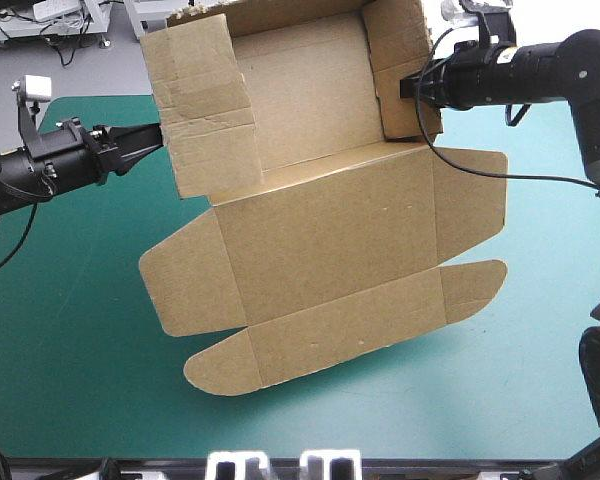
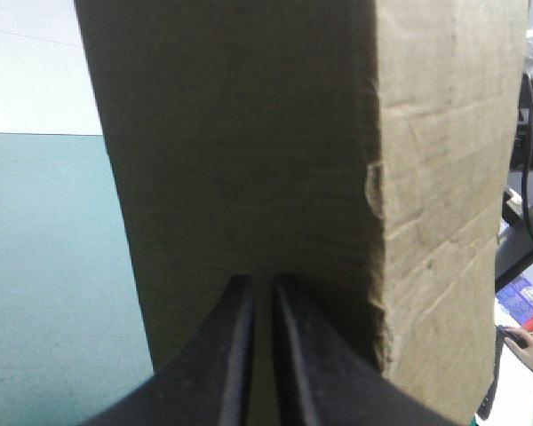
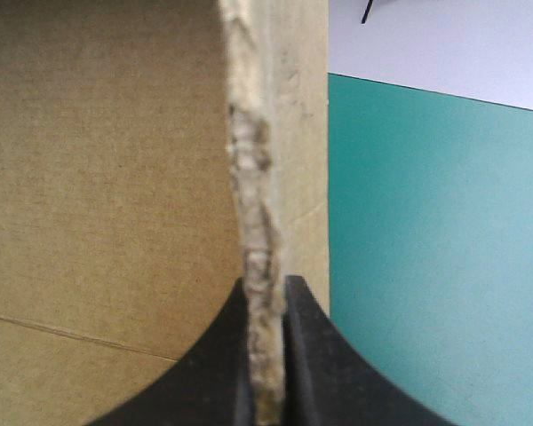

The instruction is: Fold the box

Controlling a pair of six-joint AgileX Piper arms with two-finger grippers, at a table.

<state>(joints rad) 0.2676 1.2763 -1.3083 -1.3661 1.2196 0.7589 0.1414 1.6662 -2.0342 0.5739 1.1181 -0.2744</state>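
Note:
The brown box (image 1: 330,250) is held up off the teal-green table, its far part folded with two side walls raised and its lid panel with rounded flaps hanging toward the front. My left gripper (image 1: 160,140) is nearly shut at the box's left wall (image 2: 249,177), with no cardboard between the fingers (image 2: 226,355). On the other side, my right gripper (image 1: 412,88) is shut on the right wall (image 1: 400,60); its ragged cut edge (image 3: 253,222) stands pinched between the fingers (image 3: 306,355).
The teal-green table (image 1: 70,330) spreads open beneath and around the raised box. Its far edge (image 1: 100,98) lies just behind the left arm. A person's hand (image 2: 529,346) shows far off past the box in the left wrist view.

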